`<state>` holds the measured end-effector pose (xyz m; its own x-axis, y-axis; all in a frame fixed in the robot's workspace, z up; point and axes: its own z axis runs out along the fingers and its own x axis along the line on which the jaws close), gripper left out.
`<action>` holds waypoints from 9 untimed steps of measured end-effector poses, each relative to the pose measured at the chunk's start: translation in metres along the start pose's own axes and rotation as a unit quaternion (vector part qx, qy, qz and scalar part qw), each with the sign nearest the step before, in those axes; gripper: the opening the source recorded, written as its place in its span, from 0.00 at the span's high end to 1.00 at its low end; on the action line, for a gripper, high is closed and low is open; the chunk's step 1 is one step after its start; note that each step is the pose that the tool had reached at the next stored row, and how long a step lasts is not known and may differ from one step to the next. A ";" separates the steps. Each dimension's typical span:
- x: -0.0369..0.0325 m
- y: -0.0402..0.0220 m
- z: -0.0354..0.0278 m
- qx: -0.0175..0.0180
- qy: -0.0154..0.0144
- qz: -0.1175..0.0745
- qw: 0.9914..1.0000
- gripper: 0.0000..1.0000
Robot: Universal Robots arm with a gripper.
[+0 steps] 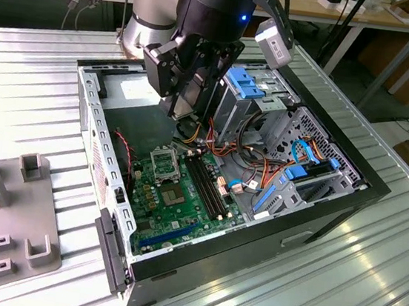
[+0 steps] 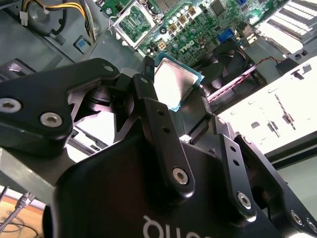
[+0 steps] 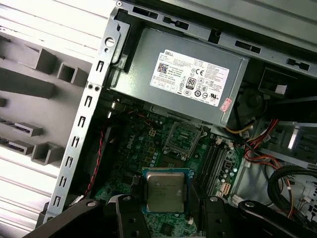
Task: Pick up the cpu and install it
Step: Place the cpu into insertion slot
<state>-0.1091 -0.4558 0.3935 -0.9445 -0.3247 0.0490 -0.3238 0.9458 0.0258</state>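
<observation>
Open computer case (image 1: 252, 250) lies on its side on the ribbed metal counter (image 1: 306, 300). The green motherboard (image 1: 183, 206) faces up inside it.

Hand (image 3: 166, 199): two black fingers closed against opposite edges of the cpu (image 3: 166, 191), gripping it. In the first wrist view the dull metal top of the cpu faces the camera, with its green border showing along the edge that is clear of the fingers. In the second wrist view the cpu (image 2: 174, 82) sits between the fingertips, bright with glare.

Position: the cpu is in the air above the board, clear of it and touching nothing but the fingers. In the exterior view the hand (image 1: 187, 115) hangs over the part of the case by the socket. Exact tilt of the chip: cannot tell.

Socket (image 3: 183, 136): silver-framed, on the board between the power supply (image 3: 193, 74) and the held chip. It is apart from the cpu, which is not seated in it.

Nearby:
- The long black memory slots (image 1: 205, 179) run just beside the socket.
- A red-and-black twisted wire (image 1: 123, 147) lies along the case wall.
- A black fan (image 2: 223, 64) shows beyond the chip in the second wrist view.
- A grey fixture (image 1: 4, 203) with upright blocks stands on the counter at the exterior view's left, well apart from the hand.
</observation>
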 end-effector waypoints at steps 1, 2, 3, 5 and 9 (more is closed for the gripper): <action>0.0000 0.0000 0.0000 0.000 0.000 0.000 1.000 0.53; 0.0000 0.0000 0.0000 0.000 0.000 0.000 1.000 0.53; 0.0000 0.0000 0.0000 0.000 0.000 0.000 1.000 0.53; 0.0000 0.0000 0.0000 0.000 0.000 0.000 1.000 0.53; 0.0000 0.0000 0.0000 0.000 0.000 0.000 1.000 0.53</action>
<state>-0.1091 -0.4558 0.3936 -0.9446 -0.3245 0.0490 -0.3236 0.9458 0.0258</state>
